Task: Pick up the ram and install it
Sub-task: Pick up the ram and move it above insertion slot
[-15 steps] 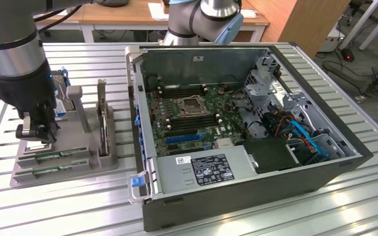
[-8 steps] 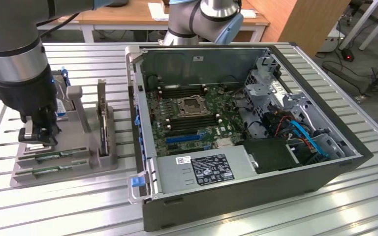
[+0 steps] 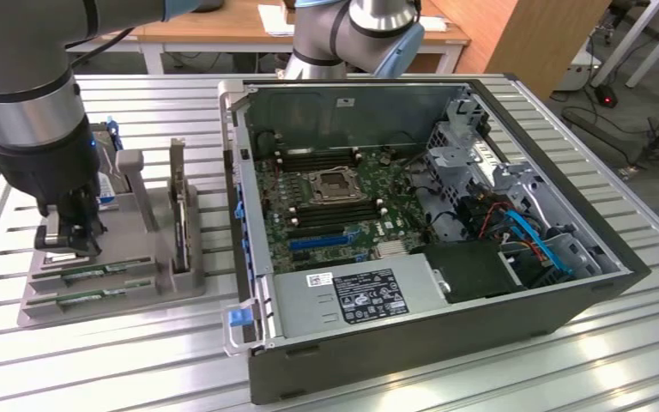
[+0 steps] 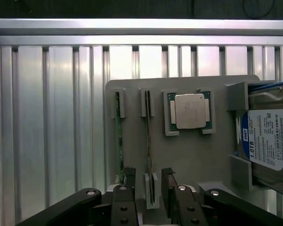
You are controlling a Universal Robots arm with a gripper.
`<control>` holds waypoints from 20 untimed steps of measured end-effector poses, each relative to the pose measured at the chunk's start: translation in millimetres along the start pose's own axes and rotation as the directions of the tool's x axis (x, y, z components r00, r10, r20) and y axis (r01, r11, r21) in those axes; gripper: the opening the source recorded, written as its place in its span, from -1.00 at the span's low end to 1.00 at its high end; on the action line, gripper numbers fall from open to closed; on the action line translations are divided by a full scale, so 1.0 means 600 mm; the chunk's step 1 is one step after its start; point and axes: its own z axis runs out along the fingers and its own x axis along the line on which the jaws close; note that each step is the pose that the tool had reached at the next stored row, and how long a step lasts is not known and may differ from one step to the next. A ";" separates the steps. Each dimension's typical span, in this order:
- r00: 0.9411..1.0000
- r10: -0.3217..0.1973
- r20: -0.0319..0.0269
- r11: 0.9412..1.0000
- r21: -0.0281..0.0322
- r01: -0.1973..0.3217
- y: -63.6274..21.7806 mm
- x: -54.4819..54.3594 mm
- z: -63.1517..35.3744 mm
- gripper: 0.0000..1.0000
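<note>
A ribbed aluminium counter (image 3: pixel 100 360) carries an open black computer case (image 3: pixel 421 343) with its green motherboard (image 3: pixel 329 193) exposed. The grey robot arm (image 3: pixel 27 112) reaches down on the exterior view's left, over a grey plastic holder tray (image 4: pixel 188 160). In the tray lies a silver hard drive (image 4: pixel 269 136); its blue label reads "WD" and "1.0TB". Beside it sits a square silver processor chip (image 4: pixel 191 110).

The ram (image 4: pixel 148 136), a thin green circuit-board stick, stands on its edge in a slot just beside the processor. Its long axis runs along the counter's ribs, parallel to a second green stick (image 4: pixel 118 136) one slot further out. The gripper (image 4: pixel 148 176) hangs over one end of the ram. Its black fingers (image 4: pixel 169 183) are partly open, one on either side of the stick, grasping nothing.
</note>
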 end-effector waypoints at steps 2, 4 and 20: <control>1.000 -0.010 -0.001 1.000 0.000 0.010 0.000 0.000 0.000 -0.30; 1.000 -0.018 -0.001 1.000 0.000 0.018 0.000 0.000 0.001 -0.30; 1.000 -0.019 -0.001 1.000 -0.001 0.019 0.000 0.017 0.000 -0.30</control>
